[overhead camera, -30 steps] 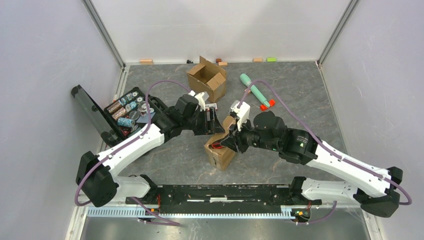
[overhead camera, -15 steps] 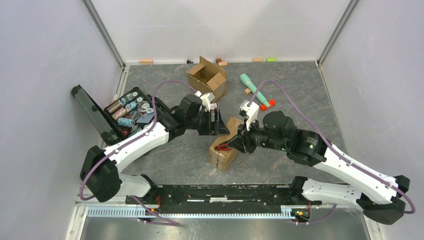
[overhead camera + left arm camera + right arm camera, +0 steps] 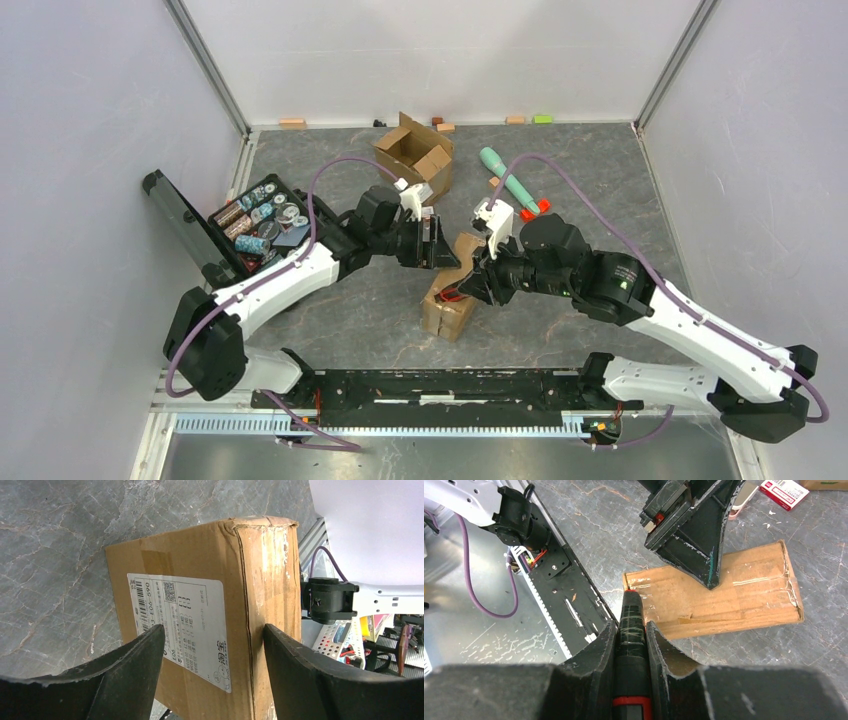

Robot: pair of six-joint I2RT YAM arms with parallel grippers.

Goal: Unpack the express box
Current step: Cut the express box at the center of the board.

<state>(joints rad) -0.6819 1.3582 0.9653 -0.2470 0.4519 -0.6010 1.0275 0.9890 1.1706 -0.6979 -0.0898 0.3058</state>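
The express box (image 3: 447, 302) is a brown taped carton lying mid-table; it also shows in the left wrist view (image 3: 200, 580) with a white shipping label, and in the right wrist view (image 3: 744, 595). My left gripper (image 3: 441, 252) is open, its fingertips (image 3: 710, 577) on either side of the box's top edge, as the left wrist view (image 3: 212, 652) shows. My right gripper (image 3: 476, 284) is shut on a black cutter with a red band (image 3: 631, 625). The cutter's tip touches the box's top at one end corner.
A second, open cardboard box (image 3: 413, 155) stands at the back. A green-handled tool with a red end (image 3: 512, 180) lies right of it. An open black case of small items (image 3: 255, 225) sits at the left. The black rail (image 3: 440, 385) runs along the near edge.
Both grippers and the box have shifted slightly right. The left gripper has come further over the box; the right arm has drawn up with the cutter still at the box's end.
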